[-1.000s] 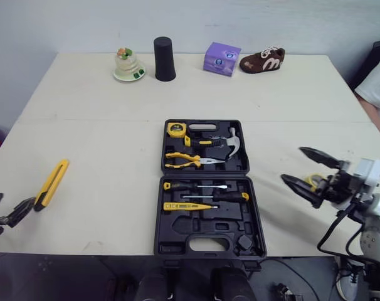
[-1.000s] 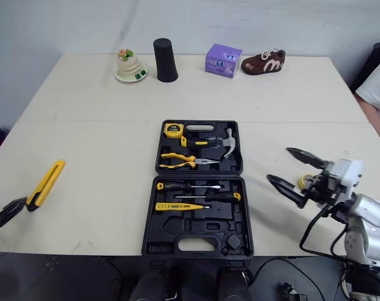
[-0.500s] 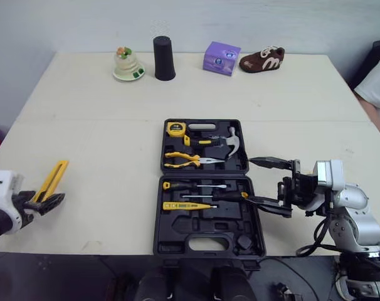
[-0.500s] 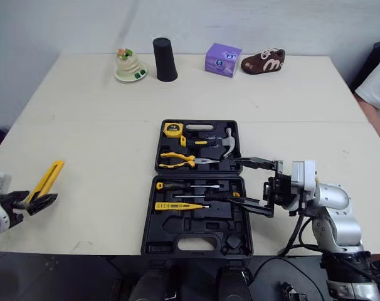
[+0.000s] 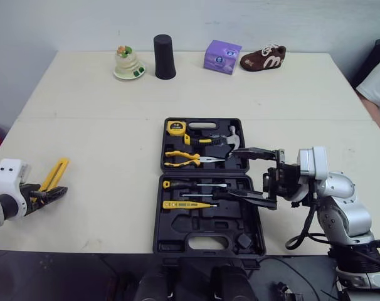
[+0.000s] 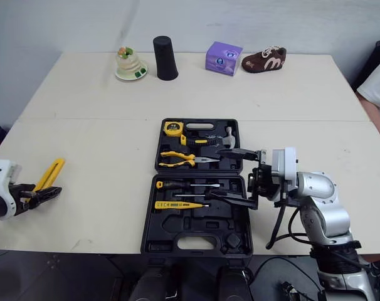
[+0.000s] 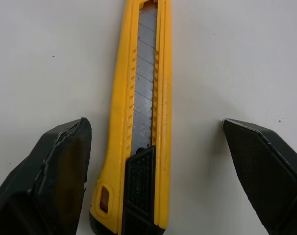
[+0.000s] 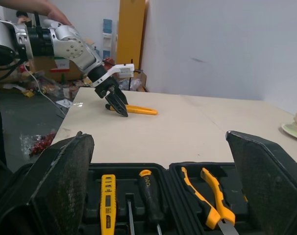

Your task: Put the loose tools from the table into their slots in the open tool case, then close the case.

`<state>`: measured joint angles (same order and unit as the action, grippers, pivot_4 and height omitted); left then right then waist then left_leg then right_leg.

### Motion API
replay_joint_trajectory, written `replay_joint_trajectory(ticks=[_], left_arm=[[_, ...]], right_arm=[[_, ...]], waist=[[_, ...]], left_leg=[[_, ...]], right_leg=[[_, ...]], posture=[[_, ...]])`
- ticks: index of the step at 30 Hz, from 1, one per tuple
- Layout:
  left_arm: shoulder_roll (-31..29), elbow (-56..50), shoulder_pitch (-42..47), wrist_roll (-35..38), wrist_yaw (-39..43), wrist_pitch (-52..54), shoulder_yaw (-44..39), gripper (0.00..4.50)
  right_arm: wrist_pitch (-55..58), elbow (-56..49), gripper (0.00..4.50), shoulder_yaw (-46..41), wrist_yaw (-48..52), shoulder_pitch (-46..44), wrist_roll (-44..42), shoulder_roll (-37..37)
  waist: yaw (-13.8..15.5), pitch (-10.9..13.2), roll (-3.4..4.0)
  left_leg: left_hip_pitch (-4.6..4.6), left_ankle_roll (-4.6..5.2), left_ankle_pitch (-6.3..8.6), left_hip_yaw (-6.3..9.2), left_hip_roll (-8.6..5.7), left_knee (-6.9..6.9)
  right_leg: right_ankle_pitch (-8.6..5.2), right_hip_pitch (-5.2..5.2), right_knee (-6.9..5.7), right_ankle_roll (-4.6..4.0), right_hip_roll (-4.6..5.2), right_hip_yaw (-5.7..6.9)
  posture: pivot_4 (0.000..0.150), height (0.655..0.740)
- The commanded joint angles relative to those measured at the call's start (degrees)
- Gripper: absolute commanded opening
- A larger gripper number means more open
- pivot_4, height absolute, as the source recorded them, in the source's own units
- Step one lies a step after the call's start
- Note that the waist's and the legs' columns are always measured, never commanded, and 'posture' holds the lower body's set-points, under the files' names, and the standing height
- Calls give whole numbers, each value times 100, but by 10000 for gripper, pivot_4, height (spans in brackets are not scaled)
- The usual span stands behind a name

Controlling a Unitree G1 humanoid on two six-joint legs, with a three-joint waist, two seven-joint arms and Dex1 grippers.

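- While the left gripper stands open astride the knife's near end, at the table's left near edge and well apart from the case, closing that close to the end may make the knife pivot or slip.
- Knife lies flat and thin: fingers may scrape the table and skid over it.
- Right gripper is open over the case's right side, above seated tools: it may knock them or block the knife's path.

Head eyes look down over the worktop; left wrist camera hangs close above the utility knife — right wrist camera looks low across the tool case, that knife well ahead of the right tool.
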<state>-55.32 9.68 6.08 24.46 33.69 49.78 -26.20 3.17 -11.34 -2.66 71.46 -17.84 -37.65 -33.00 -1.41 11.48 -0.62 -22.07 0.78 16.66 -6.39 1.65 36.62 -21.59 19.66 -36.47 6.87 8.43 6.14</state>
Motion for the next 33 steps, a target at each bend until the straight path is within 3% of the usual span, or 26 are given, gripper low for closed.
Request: replay_joint_trajectory(ticks=[1,5,10,17,20,23,27,31,33], left_arm=[[-18,185,-12,-77,213,97,231,44556],[-3,280,73,-123,317,113,384,34009],[38,290,75,-183,328,16,357,13432],[182,-325,13,-346,548,-1574,87,12439],[386,-2009,83,383,1462,-2136,331,12439],[604,-2673,439,936,1685,-1909,550,12439],[567,-3191,942,1093,1955,-1647,1276,12439],[935,-3771,1974,930,2435,-1262,3116,12439],[1039,-3766,2188,746,2497,-1240,3532,12439]], right_arm=[[87,-245,45000,-44,-13,-79,-101,-5],[239,-302,45000,-10,91,-125,-235,19],[348,-376,45000,-21,135,-97,-273,13],[246,-379,45000,-201,118,119,-73,-215],[255,-318,45000,-500,132,388,-66,-488],[236,-261,45000,-727,115,650,-52,-648],[122,-226,45000,-1122,203,1206,-26,-839],[-211,32,45000,-1643,362,2079,110,-918],[-310,63,45000,-1763,428,2286,109,-947]], waist=[[-6,0,0],[-1,0,0],[10,0,0],[122,0,-1],[177,2,-9],[232,2,-12],[202,2,-10],[270,3,-10],[271,2,-9]], left_leg=[[0,0,-1,0,0,0],[0,2,-3,-1,-2,0],[-2,7,-1,0,-9,0],[-13,10,-3,4,-8,16],[-40,14,3,15,-7,42],[-57,21,7,25,-13,55],[-44,24,2,13,-7,50],[-36,22,0,-1,10,48],[-36,25,1,-9,6,55]], right_leg=[[0,0,-1,0,0,-1],[0,1,-4,0,2,-1],[0,-1,-7,0,6,-1],[0,4,-3,1,7,2],[1,10,-4,0,6,10],[17,2,9,-1,7,12],[22,-12,41,4,-16,14],[22,-15,40,4,-79,9],[26,-16,41,13,-80,-5]], posture=[[1500,7400],[1500,7400],[1500,7400],[1500,7400],[1500,7400],[1500,7400],[1500,7400],[1500,7400],[1500,7400]])
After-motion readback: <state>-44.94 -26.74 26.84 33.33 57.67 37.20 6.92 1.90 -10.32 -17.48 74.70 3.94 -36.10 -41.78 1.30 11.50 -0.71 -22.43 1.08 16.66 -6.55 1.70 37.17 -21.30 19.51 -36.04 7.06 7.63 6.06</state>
